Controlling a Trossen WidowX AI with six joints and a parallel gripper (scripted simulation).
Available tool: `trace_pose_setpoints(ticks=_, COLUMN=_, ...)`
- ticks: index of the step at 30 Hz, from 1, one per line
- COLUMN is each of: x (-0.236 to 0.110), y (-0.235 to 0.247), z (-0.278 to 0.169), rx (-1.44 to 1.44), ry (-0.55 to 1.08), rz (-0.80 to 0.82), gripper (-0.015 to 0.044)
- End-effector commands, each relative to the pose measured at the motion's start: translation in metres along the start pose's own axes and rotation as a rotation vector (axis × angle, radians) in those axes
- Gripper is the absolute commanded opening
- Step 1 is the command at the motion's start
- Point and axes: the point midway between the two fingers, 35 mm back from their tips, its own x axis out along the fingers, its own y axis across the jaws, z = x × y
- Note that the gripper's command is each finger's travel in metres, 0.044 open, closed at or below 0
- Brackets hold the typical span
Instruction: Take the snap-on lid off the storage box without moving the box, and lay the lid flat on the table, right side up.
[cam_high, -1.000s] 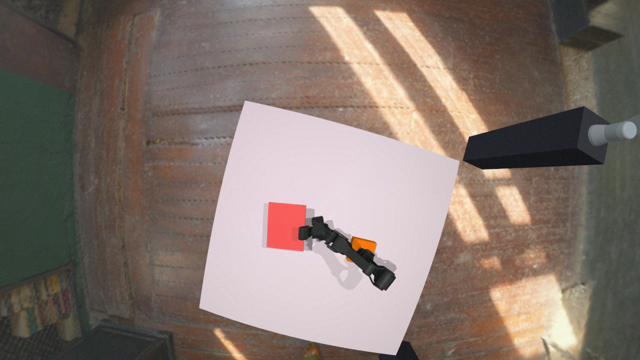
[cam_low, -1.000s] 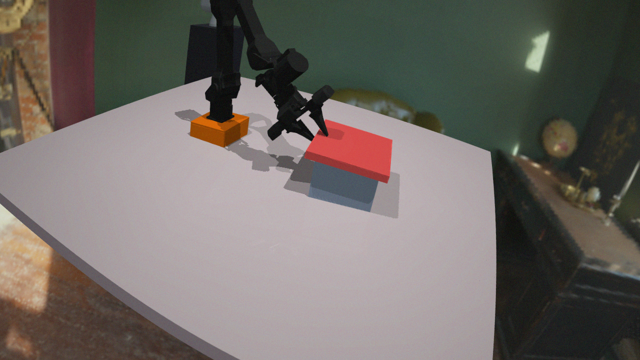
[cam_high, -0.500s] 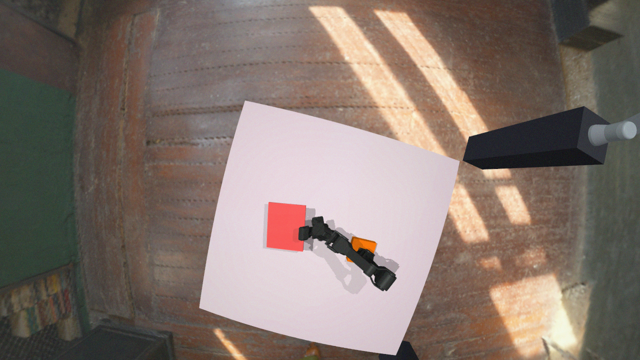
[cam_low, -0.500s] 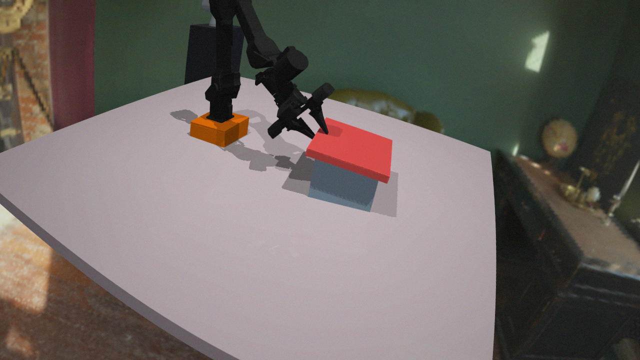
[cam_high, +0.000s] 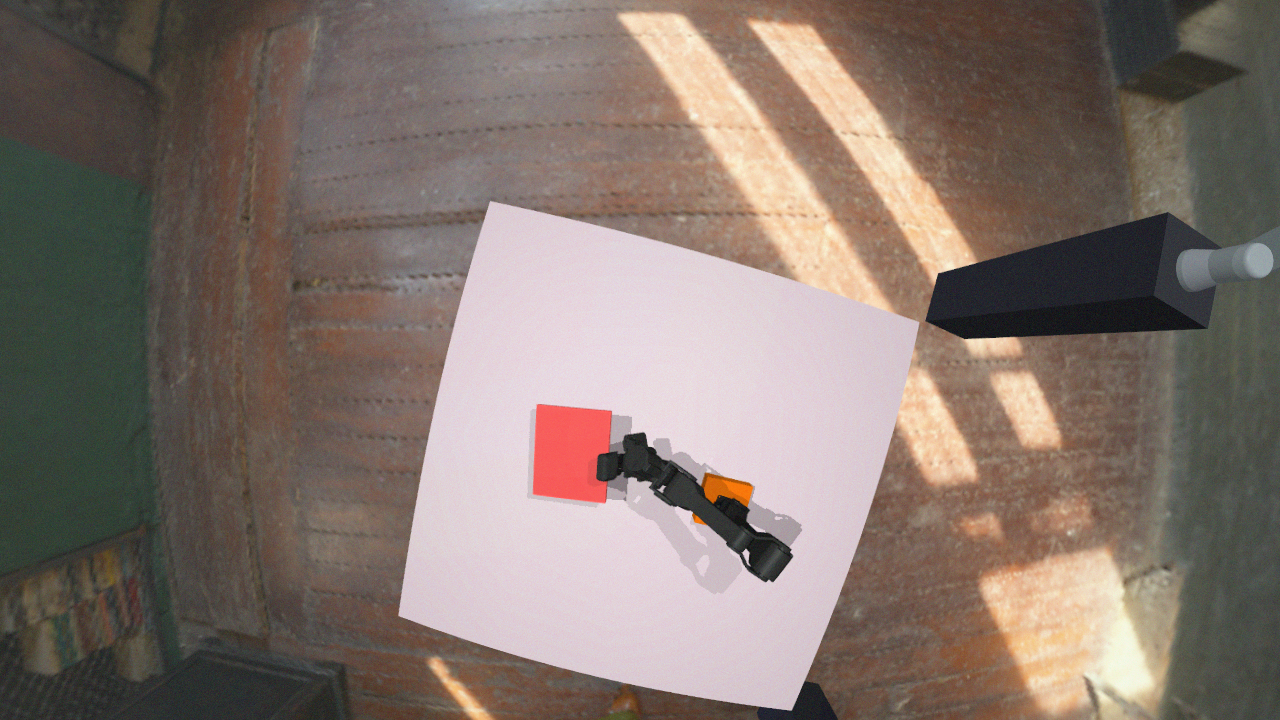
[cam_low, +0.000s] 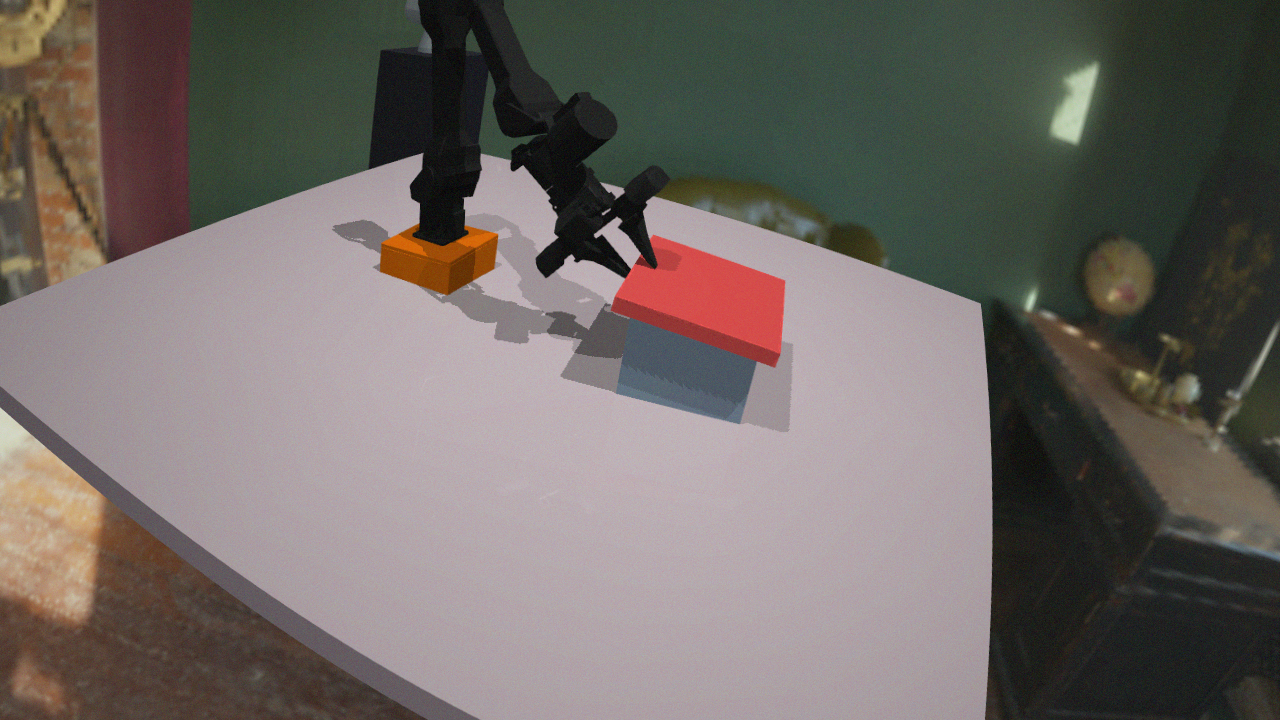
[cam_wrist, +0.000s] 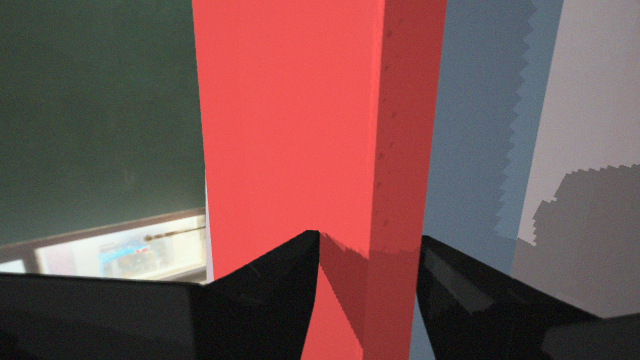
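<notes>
A red flat lid covers a grey-blue storage box on the white table. From above the lid hides the box. My gripper is shut on the lid's edge nearest the arm's base. One finger lies on the lid's top face and the other is below its rim. I cannot tell whether the lid has come free of the box.
The arm's orange base block stands on the table to the right of the box in the overhead view. A dark pedestal stands beyond the table's right corner. A dark sideboard stands off the table.
</notes>
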Motion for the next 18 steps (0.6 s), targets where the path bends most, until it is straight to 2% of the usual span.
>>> trace_pose_setpoints(ticks=1, x=0.0009, y=0.0001, z=0.0, rx=0.001, ry=0.0, rz=-0.001, gripper=0.0)
trace_pose_setpoints(ticks=18, x=0.0019, y=0.001, z=0.0, rx=0.001, ry=0.0, rz=-0.001, gripper=0.0)
